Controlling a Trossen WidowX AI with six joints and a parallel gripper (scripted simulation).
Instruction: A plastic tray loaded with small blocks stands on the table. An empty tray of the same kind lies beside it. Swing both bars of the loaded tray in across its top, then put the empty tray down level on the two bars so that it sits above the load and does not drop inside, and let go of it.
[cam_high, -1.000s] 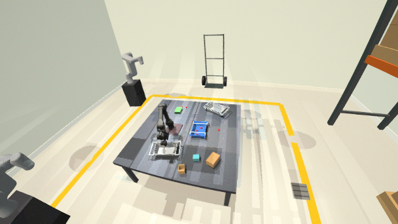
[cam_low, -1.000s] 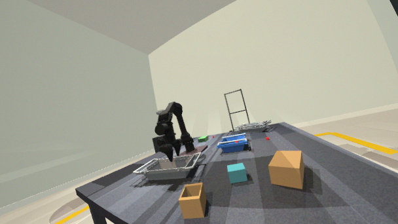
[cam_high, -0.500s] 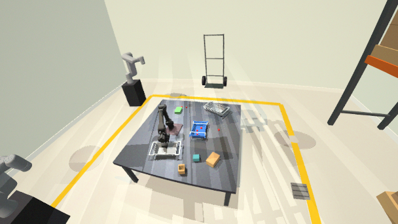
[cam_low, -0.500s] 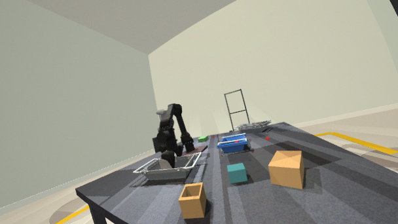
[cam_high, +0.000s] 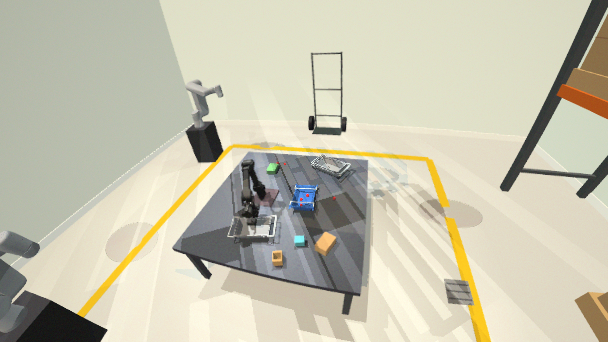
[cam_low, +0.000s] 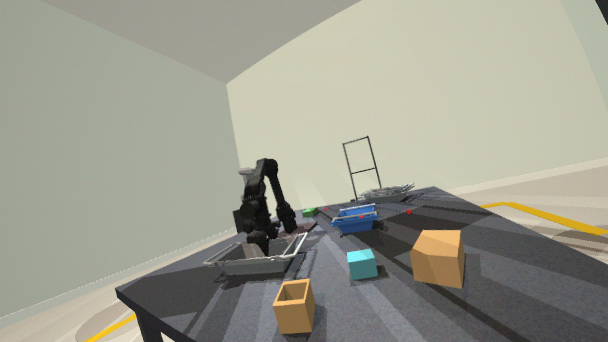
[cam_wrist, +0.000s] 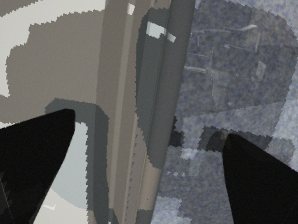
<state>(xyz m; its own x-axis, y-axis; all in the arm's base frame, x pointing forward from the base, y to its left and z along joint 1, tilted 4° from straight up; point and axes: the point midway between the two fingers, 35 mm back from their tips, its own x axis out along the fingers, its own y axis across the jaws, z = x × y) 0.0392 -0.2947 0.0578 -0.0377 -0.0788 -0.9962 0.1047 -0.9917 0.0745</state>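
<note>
The blue tray (cam_high: 297, 193) (cam_low: 352, 226) stands near the table's middle with small red blocks (cam_high: 307, 195) (cam_low: 361, 217) in it. Its pale wire bars run crosswise near its two ends; whether they are swung in is too small to tell. An empty-looking grey tray (cam_high: 265, 229) (cam_low: 250, 266) (cam_wrist: 170, 75) stands at the table's left front, its bars out at its ends. My gripper (cam_high: 252, 220) (cam_low: 259, 249) (cam_wrist: 150, 132) is open, low at that tray's far long wall. In the wrist view the wall stands between the parted fingers, which do not touch it. The fingertips are hidden in the top and exterior views.
Another grey wire-barred tray (cam_high: 330, 166) (cam_low: 392, 196) is at the back right. A green block (cam_high: 272, 168) (cam_low: 310, 212) lies at the back. A teal block (cam_high: 299, 241) (cam_low: 362, 265), an orange box (cam_high: 325, 243) (cam_low: 440, 257) and a small open orange box (cam_high: 277, 260) (cam_low: 296, 315) stand in front.
</note>
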